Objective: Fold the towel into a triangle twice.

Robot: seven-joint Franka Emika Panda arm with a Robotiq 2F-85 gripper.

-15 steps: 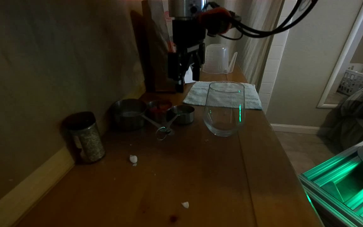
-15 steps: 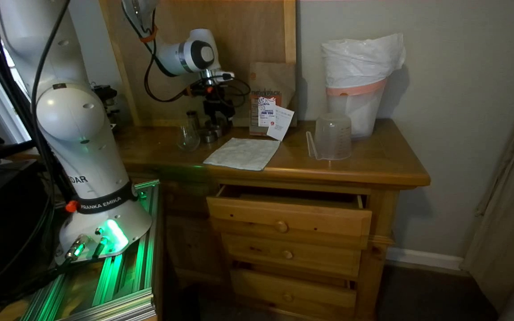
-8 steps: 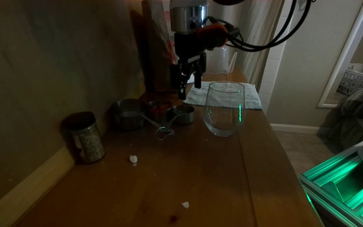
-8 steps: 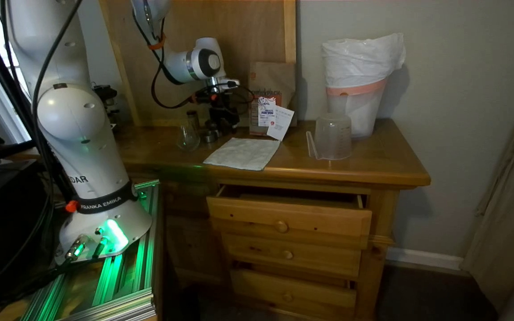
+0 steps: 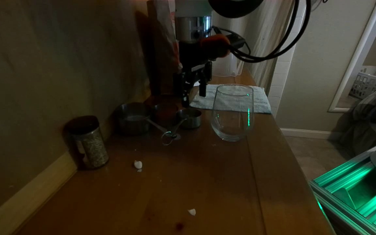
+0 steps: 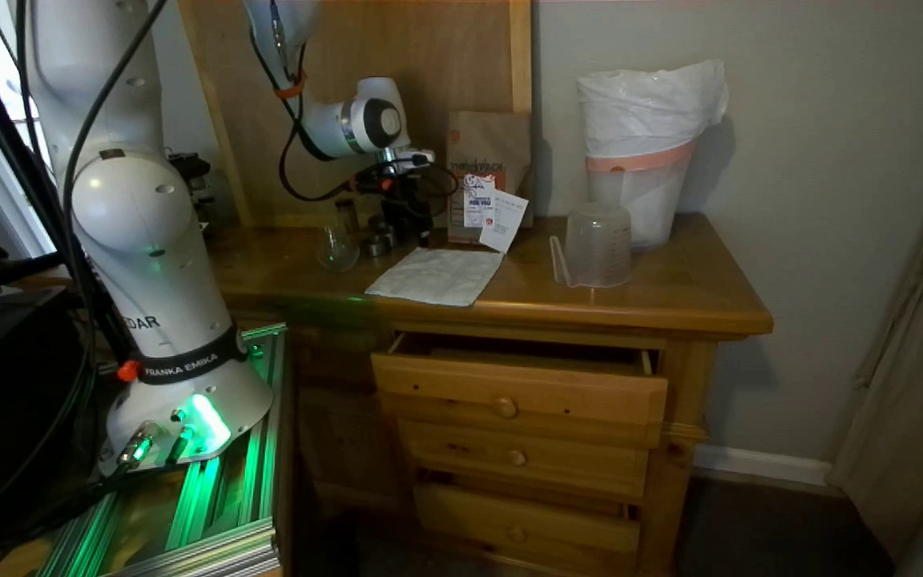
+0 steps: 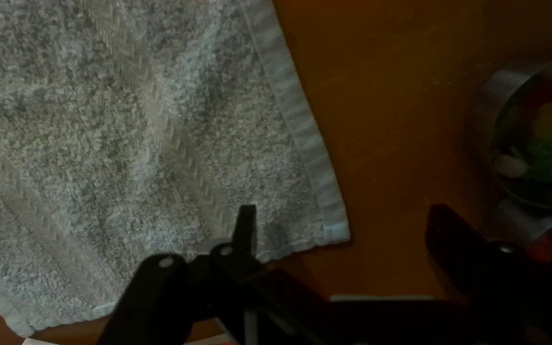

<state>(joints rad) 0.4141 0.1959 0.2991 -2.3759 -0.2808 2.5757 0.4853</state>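
Lying flat and four-cornered on the desktop (image 7: 381,105), the towel (image 7: 113,158) shows one corner between the wide, empty jaws of the gripper (image 7: 342,213) in the wrist view; drifting right while lowering could knock the metal cup (image 7: 501,96).

Towel (image 6: 439,276) on desk (image 6: 690,276), between glass (image 5: 232,114) and jug (image 6: 599,248), cups (image 5: 193,121) nearby

The white, rounded arm (image 6: 137,200) bore a black band (image 6: 189,366) lettered FRANKA EMIKA, a glowing green light (image 6: 211,421), orange-tied black cables (image 5: 255,59) and a black gripper (image 5: 194,98).
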